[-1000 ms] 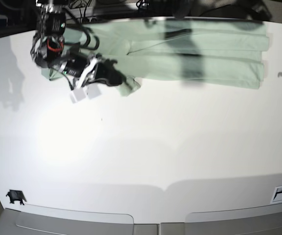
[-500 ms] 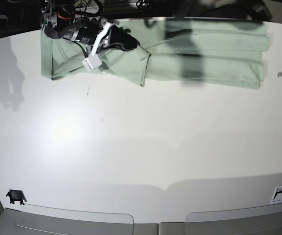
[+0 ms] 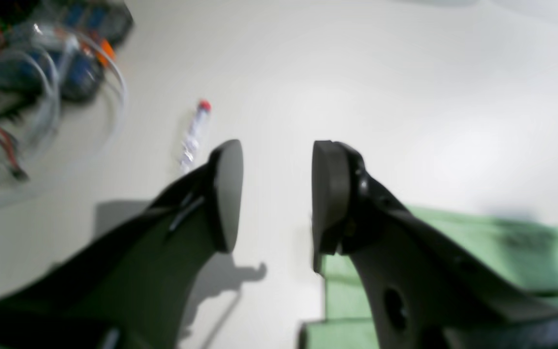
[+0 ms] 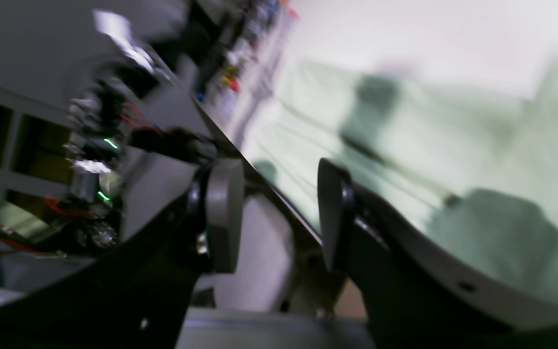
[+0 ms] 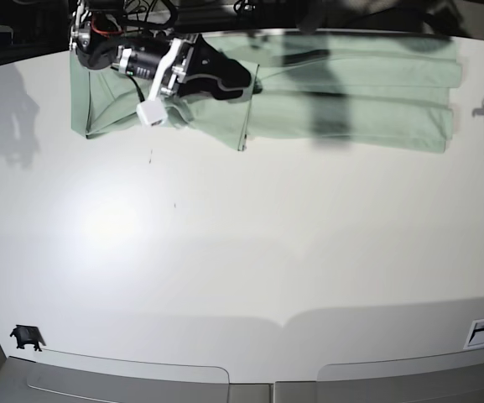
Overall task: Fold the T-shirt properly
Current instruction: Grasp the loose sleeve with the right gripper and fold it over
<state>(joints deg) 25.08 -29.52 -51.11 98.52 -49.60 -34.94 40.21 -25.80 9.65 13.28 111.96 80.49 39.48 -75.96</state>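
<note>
The right gripper (image 4: pixel 271 215) has its fingers parted with nothing between them, poised over the T-shirt (image 5: pixel 351 92). The left gripper (image 3: pixel 273 196) is likewise spread and empty, above the table (image 3: pixel 405 97) at the shirt's edge. The shirt lies along the table's far edge, long axis left–right in the base view — its top is cut off, and the right wrist view is blurred.

My right gripper (image 4: pixel 274 213) with jaws parted and nothing between them, blurred pale green T-shirt (image 4: pixel 405 160) spread beyond and to the right of my jaws, dark table edge (image 4: pixel 259 179) running diagonally behind them, blurred wiring and green lights (image 4: pixel 104 165) off to their left
</note>
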